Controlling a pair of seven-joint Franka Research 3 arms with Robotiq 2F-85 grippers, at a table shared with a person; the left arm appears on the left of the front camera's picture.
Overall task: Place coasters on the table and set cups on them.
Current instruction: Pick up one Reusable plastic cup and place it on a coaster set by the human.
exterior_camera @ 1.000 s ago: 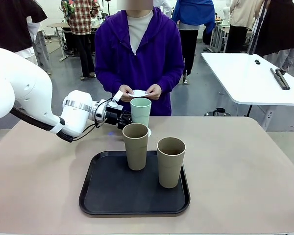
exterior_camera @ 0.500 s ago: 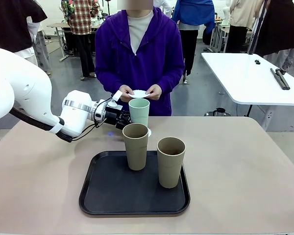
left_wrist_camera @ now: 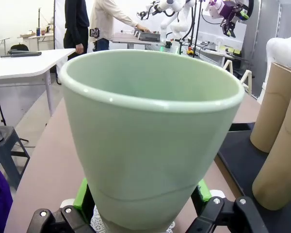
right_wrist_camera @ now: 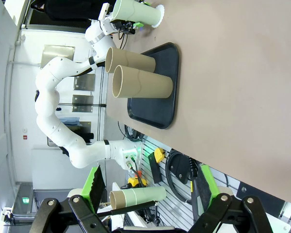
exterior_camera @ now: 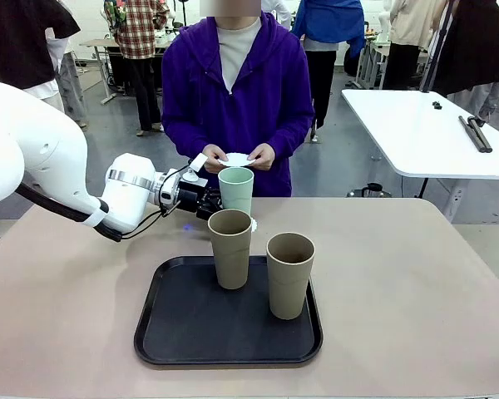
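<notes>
- The left gripper (left_wrist_camera: 141, 193) had its jaws spread, one green pad on each side of the pale mint cup's (exterior_camera: 237, 189) base; I cannot tell whether they touched it.
- The right gripper (right_wrist_camera: 150, 187) was spread wide and held nothing.
- The mint cup stood upright on a lacy white coaster (left_wrist_camera: 101, 224) near the middle of the table's (exterior_camera: 416, 291) far edge.
- Two taupe cups (exterior_camera: 230, 248) (exterior_camera: 289, 274) stood upright on a black tray (exterior_camera: 175, 332) by the near edge.
- The person's hands (exterior_camera: 262, 155) held more white coasters (exterior_camera: 235, 158).
</notes>
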